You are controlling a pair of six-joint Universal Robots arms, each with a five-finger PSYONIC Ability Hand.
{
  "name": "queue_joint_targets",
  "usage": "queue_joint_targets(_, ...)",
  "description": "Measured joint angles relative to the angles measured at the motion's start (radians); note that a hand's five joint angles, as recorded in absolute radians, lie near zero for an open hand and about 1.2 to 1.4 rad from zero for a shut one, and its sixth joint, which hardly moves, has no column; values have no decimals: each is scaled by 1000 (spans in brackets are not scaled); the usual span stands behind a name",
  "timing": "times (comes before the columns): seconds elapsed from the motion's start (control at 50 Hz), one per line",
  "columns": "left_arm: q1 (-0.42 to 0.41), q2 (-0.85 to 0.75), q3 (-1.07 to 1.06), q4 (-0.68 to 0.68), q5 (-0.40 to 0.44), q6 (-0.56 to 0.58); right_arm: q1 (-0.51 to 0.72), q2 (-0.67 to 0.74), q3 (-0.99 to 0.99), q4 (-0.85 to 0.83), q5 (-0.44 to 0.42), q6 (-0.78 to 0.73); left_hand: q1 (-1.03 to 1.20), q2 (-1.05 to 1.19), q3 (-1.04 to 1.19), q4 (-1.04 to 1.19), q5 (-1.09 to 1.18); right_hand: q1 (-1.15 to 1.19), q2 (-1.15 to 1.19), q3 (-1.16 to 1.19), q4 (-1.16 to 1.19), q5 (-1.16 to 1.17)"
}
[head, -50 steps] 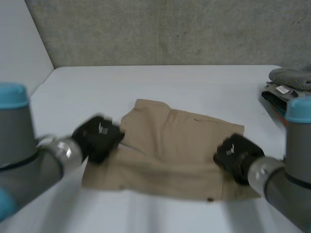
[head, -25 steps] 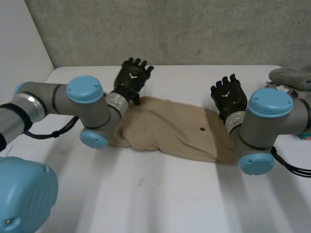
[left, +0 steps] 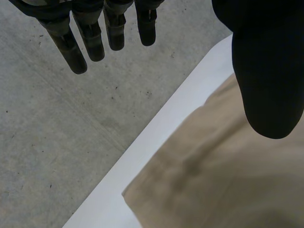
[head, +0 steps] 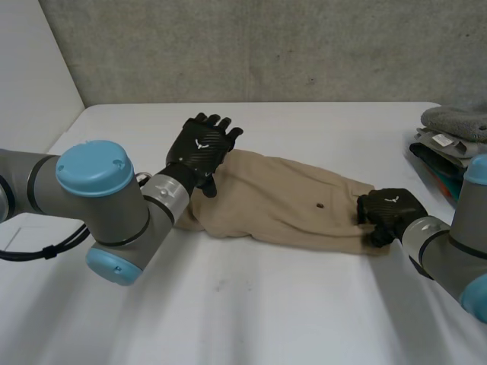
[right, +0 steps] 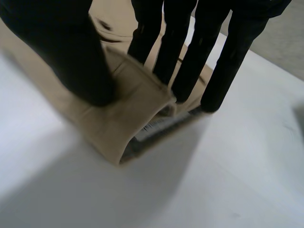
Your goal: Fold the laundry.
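A tan garment (head: 281,201) lies folded in a long band across the middle of the white table (head: 304,312). My left hand (head: 199,148) hovers over its far left corner, open, with straight fingers (left: 90,38) reaching toward the table's far edge and the thumb (left: 266,71) above the tan garment (left: 213,180). My right hand (head: 388,209) sits at the cloth's right end. There its thumb (right: 71,52) presses on the top layer of the tan garment (right: 118,118) while its fingers (right: 209,57) reach in behind the fold, pinching the edge.
A stack of folded clothes (head: 453,133) lies at the table's right edge, close to my right arm. A small dark button (head: 319,205) shows on the garment. A grey wall stands behind the table's far edge.
The garment's near edge has been carried over toward the far side. Since then my right hand has dropped from above the far right corner to the right end and closed on it; my left hand stays open.
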Motion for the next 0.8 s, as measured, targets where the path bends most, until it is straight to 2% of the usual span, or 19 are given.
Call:
queue_joint_targets(0.04,-1,1,-3,2,-1,0,-13,8,7,-31,31,-44,0,0,0,0,0,23,87,106,116,71)
queue_joint_targets(0.14,-1,19,-8,-2,-4,-1,-49,-23,36,-65,98,-199,0,0,0,0,0,23,87,112,142,90)
queue_joint_targets(0.18,0,39,-16,-5,-5,-5,-74,-58,58,-71,119,-313,0,0,0,0,0,23,87,112,143,97)
queue_joint_targets(0.26,4,82,-37,-7,-6,-23,-101,-100,78,-79,132,-465,0,0,0,0,0,41,87,112,143,101)
queue_joint_targets(0.32,14,130,-65,-8,-6,-61,-71,-129,69,-105,126,-563,0,0,0,0,0,49,90,112,144,101)
queue_joint_targets(0.38,28,168,-87,-8,-6,-101,22,-139,44,-152,91,-601,0,0,0,0,0,52,90,119,144,101)
queue_joint_targets(0.46,45,203,-106,-8,-7,-146,166,-122,21,-231,-1,-614,0,0,0,0,0,62,95,130,144,104)
queue_joint_targets(0.56,59,222,-113,-8,-9,-180,357,-19,3,-346,-192,-626,0,0,0,0,0,78,93,136,142,119)
queue_joint_targets(0.58,60,224,-113,-8,-9,-183,377,-2,-1,-357,-212,-630,0,0,0,0,0,43,38,77,82,65)
queue_joint_targets(0.64,66,227,-108,-9,-14,-189,447,71,-27,-391,-264,-652,4,3,3,4,1,-505,-535,-456,-453,-479)
queue_joint_targets(0.68,67,227,-104,-9,-25,-191,467,96,-44,-399,-260,-655,4,6,3,8,4,-731,-782,-732,-719,-729)
queue_joint_targets(0.74,67,229,-96,-10,-55,-191,477,105,-59,-404,-236,-627,4,6,3,8,4,-782,-864,-840,-836,-817)
queue_joint_targets(0.8,60,230,-76,-10,-109,-190,458,61,-58,-404,-195,-489,4,13,3,16,4,-782,-864,-845,-842,-817)
